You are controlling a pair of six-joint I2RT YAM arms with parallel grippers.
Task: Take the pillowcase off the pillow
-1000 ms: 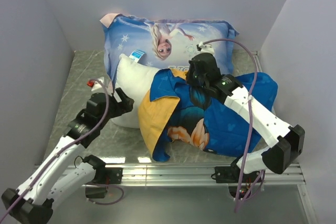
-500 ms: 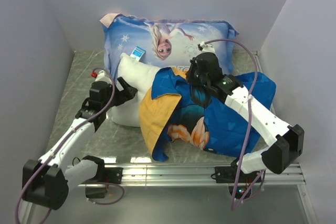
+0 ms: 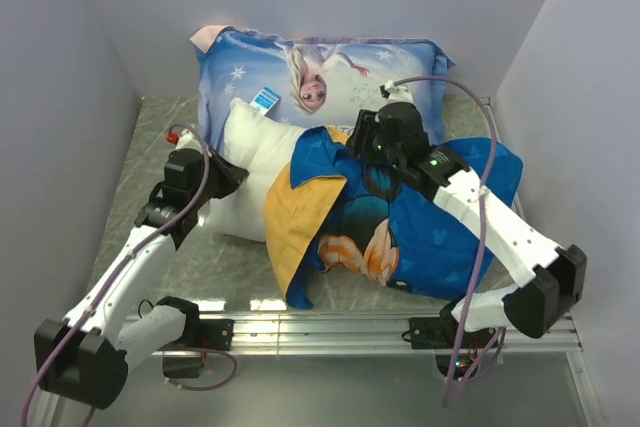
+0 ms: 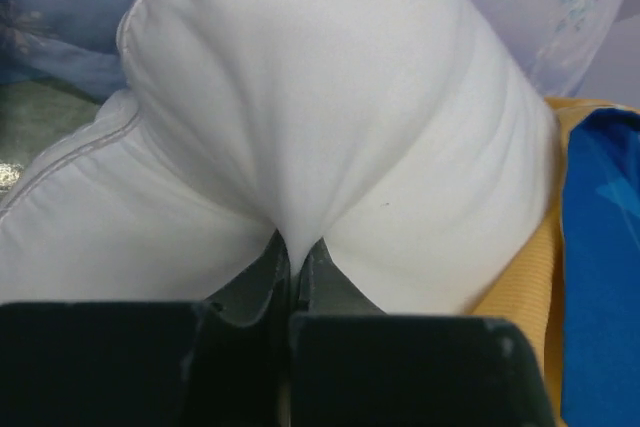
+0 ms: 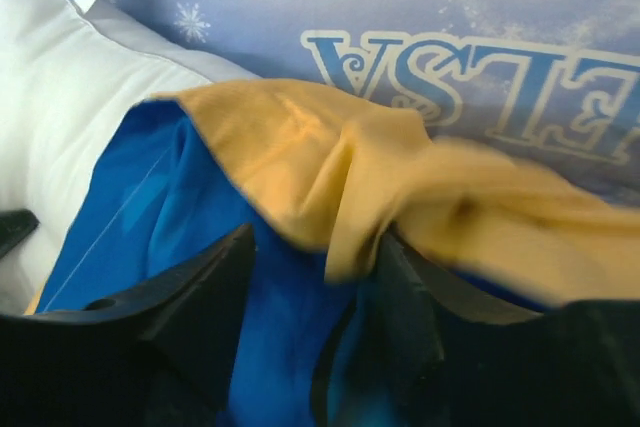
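The white pillow (image 3: 248, 162) lies left of centre, its right part still inside the pillowcase (image 3: 430, 232), which is blue with a Mickey face and shows a yellow-orange lining (image 3: 292, 217) at its open edge. My left gripper (image 3: 228, 177) is at the pillow's left edge, shut on a pinch of the pillow's white fabric (image 4: 300, 97); the jaws meet in the left wrist view (image 4: 293, 247). My right gripper (image 3: 362, 137) hovers over the pillowcase's far edge. It stands open (image 5: 315, 247), with loose blue and yellow pillowcase cloth (image 5: 300, 137) lying between its fingers.
A light blue Elsa-print pillow (image 3: 320, 72) leans against the back wall, right behind the white pillow. Grey walls close in on the left, right and back. A metal rail (image 3: 330, 327) with both arm bases runs along the near edge.
My left gripper moved in to the pillow's left edge and shut on its white fabric. My right gripper opened and let go of the pillowcase's edge.
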